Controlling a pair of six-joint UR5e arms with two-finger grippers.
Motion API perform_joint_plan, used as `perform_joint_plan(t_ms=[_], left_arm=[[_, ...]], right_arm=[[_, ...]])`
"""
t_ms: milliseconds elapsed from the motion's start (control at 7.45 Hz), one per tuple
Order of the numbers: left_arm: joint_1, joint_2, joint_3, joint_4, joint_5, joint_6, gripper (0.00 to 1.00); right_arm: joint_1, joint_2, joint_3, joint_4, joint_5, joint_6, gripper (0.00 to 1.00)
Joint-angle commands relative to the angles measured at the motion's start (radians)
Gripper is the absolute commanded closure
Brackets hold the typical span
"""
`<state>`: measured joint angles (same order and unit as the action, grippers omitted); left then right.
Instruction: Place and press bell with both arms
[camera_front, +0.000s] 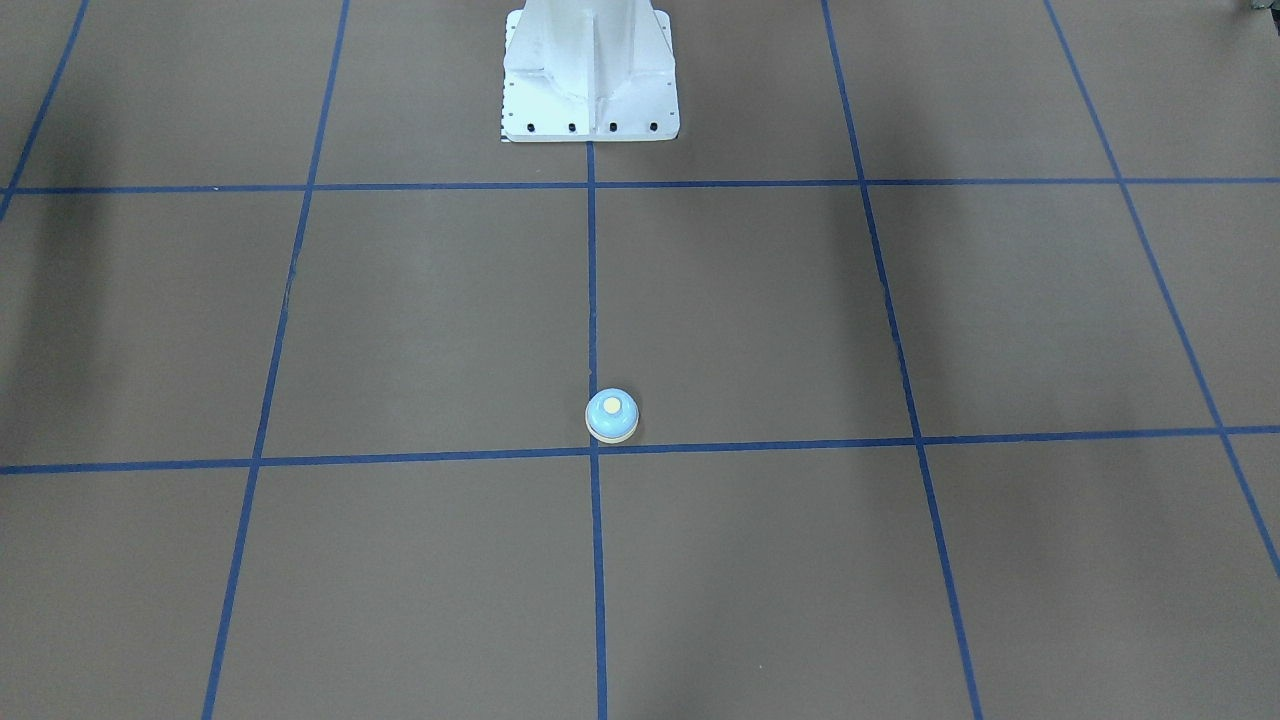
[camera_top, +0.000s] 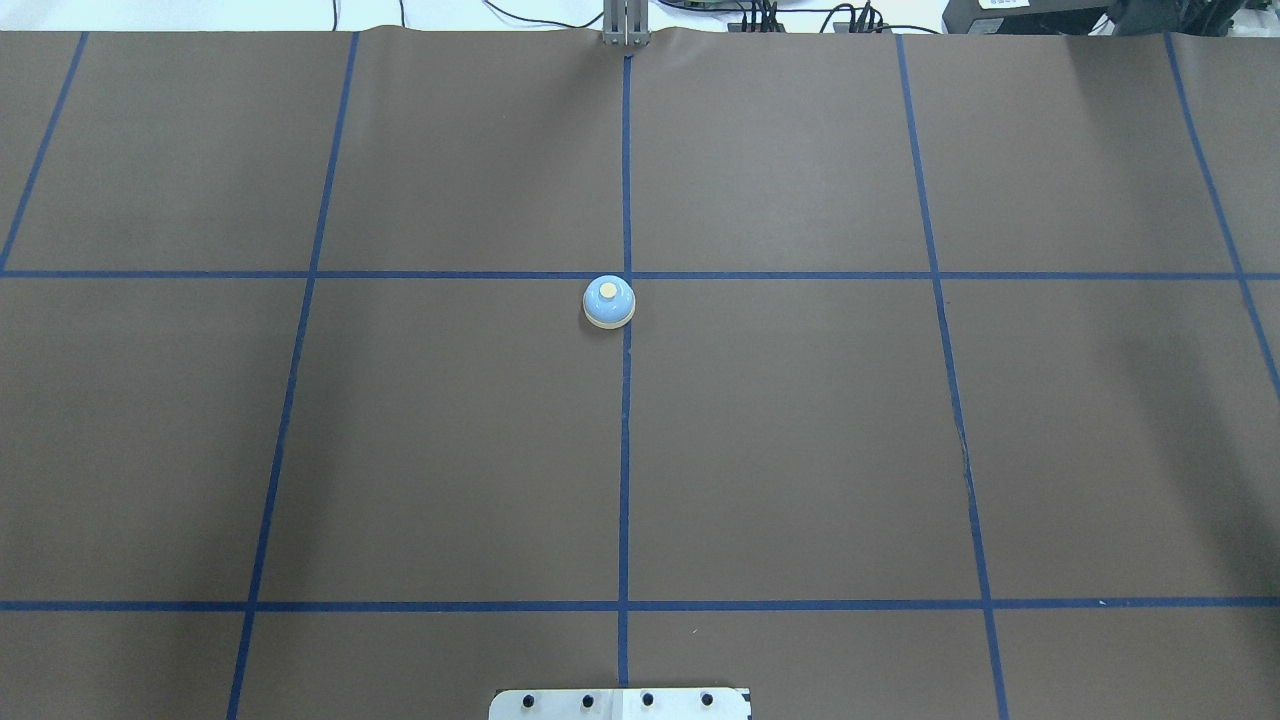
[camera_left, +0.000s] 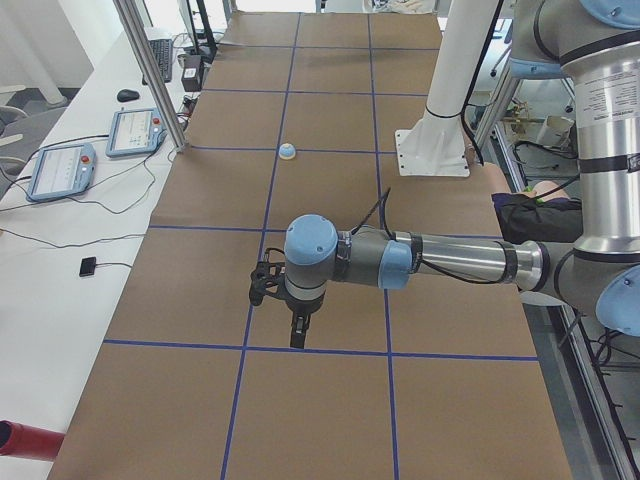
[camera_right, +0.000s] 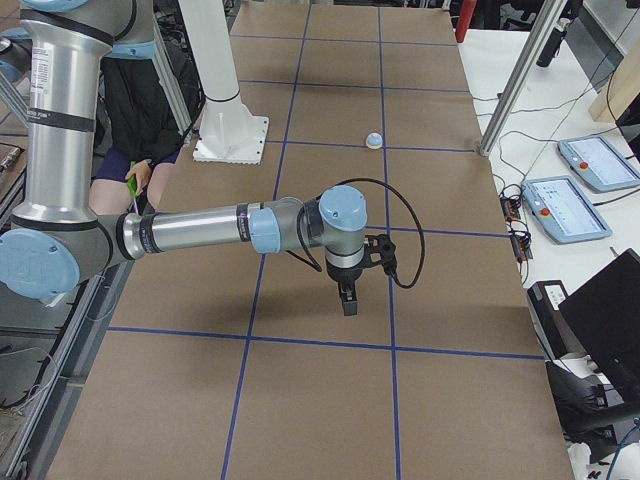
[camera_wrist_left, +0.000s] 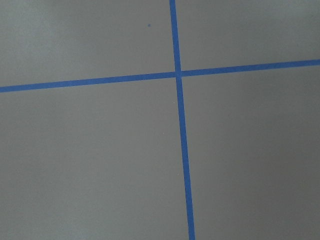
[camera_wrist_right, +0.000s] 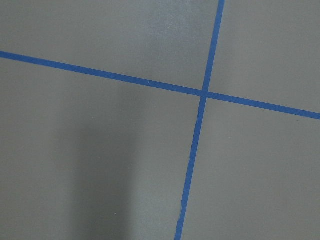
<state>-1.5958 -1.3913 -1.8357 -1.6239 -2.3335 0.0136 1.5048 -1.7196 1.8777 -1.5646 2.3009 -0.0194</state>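
The light-blue bell (camera_front: 612, 414) with its cream button stands upright on the brown table, beside the centre blue tape line; it also shows in the overhead view (camera_top: 609, 301) and, small, in both side views (camera_left: 287, 151) (camera_right: 373, 140). No arm is near it. My left gripper (camera_left: 298, 335) hangs pointing down over the table, far from the bell, at the table's left end. My right gripper (camera_right: 347, 300) hangs the same way at the right end. I cannot tell whether either is open or shut. Both wrist views show only table and tape lines.
The white pedestal base (camera_front: 590, 80) stands at the robot's side of the table. Teach pendants (camera_left: 60, 170) (camera_right: 570, 205) lie on the white bench past the far table edge, beside an aluminium post (camera_left: 150, 70). A person (camera_right: 140, 110) sits behind the robot.
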Motion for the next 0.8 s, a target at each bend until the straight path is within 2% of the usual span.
perform_joint_plan(t_ms=[0, 671], left_arm=[[-0.001, -0.005, -0.005, -0.025, -0.001, 0.003, 0.00], [-0.001, -0.002, -0.031, -0.021, 0.000, 0.008, 0.00]], right_arm=[[0.000, 0.000, 0.000, 0.000, 0.000, -0.002, 0.00], [0.000, -0.002, 0.000, 0.000, 0.000, -0.001, 0.00]])
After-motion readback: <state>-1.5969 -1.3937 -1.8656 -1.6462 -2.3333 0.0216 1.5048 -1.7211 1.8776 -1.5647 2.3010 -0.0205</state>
